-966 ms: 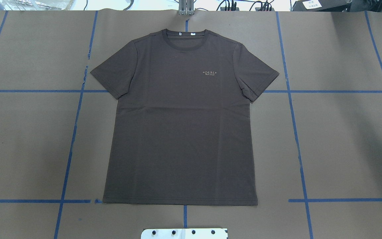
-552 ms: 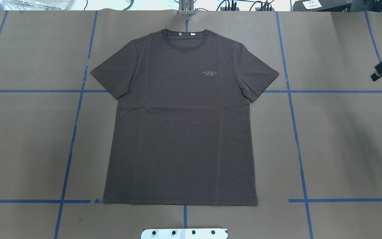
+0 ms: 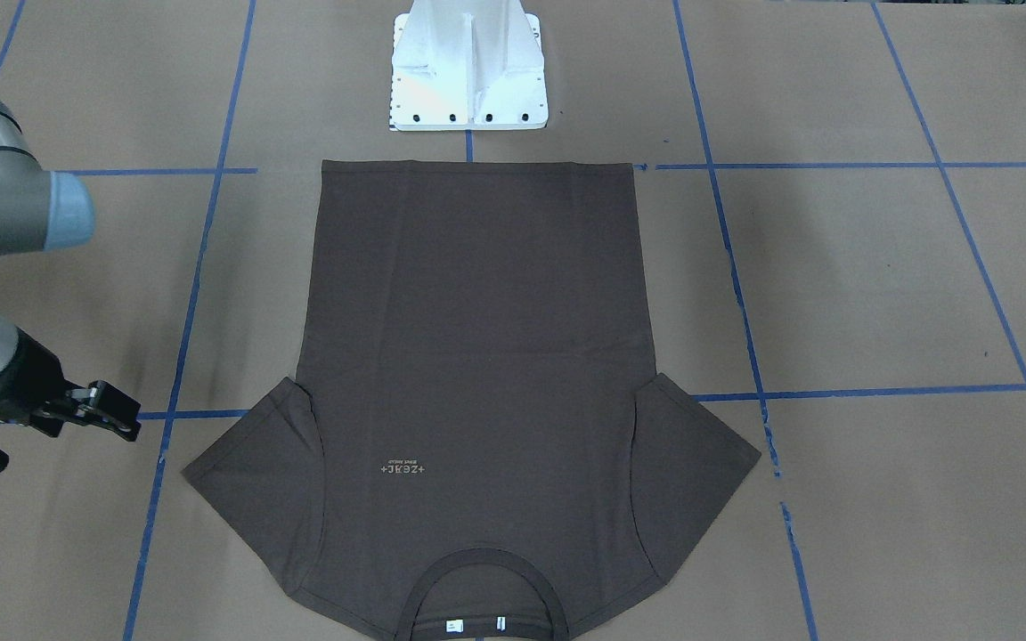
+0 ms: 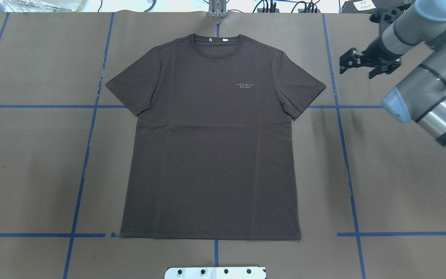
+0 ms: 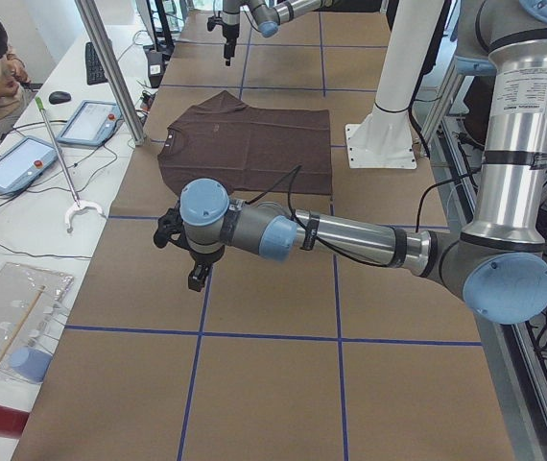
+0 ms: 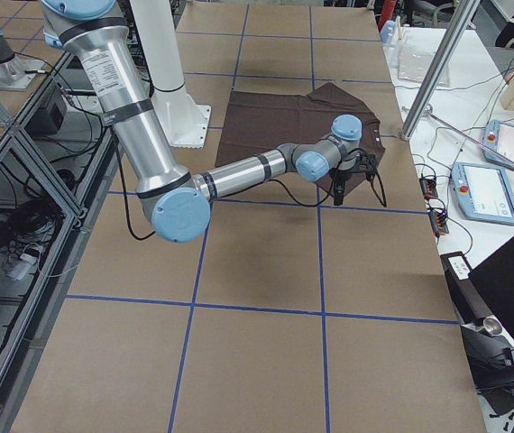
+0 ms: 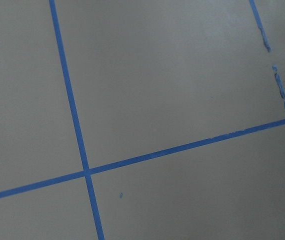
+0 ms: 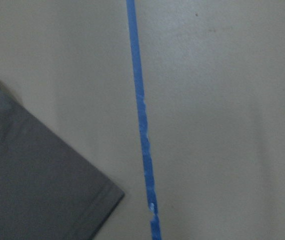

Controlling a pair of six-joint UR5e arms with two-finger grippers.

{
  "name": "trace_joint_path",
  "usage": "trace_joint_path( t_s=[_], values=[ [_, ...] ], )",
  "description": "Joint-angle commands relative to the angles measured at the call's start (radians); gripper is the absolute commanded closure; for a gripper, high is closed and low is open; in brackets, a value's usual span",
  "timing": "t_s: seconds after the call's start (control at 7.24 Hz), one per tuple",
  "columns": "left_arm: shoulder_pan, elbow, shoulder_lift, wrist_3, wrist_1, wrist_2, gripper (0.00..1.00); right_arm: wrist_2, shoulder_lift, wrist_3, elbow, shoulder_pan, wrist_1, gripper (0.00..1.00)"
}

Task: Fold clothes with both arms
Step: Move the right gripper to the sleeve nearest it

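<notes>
Beside the T-shirt's sleeve (image 4: 304,93), the right gripper (image 4: 364,64) hung above bare paper (image 4: 401,174). Its fingers were spread wide and held nothing. It was near the sleeve but apart from it, and in the overhead view a line of blue tape (image 4: 333,77) ran between them. The right wrist view showed the sleeve's corner to one side of that tape. Behind the gripper the wrist was turned downward. The right arm (image 4: 420,89) reached out low and nearly level from the base (image 3: 467,62), crossing the table's right half.

The left gripper (image 5: 193,274) appeared only in the left side view, pointing down over paper close to a tape line. Its fingers were spread wide. The left arm (image 5: 350,235) also lay stretched out nearly level, with its wrist bent down, well apart from the shirt. The left wrist view showed a tape crossing and a dark sliver of fabric at one edge.

The T-shirt (image 4: 211,155) lay flat and unfolded at the table's centre, logo side up. Its hem lay toward the base, its collar lay away from it, and both sleeves were spread.
</notes>
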Motion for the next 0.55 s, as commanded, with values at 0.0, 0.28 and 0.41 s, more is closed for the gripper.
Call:
trace_joint_path(
  t_s=[0.0, 0.28, 0.41],
  values=[
    [0.004, 0.007, 0.016, -0.032, -0.069, -0.005, 0.00, -0.077, 0.104, 0.229, -0.221, -0.050, 0.227, 0.04],
    [0.004, 0.005, 0.008, -0.095, -0.069, -0.008, 0.00, -0.102, 0.102, 0.271, -0.229, -0.077, 0.226, 0.08],
    [0.004, 0.004, 0.008, -0.106, -0.069, -0.010, 0.00, -0.102, 0.097, 0.273, -0.229, -0.086, 0.226, 0.11]
  ],
)
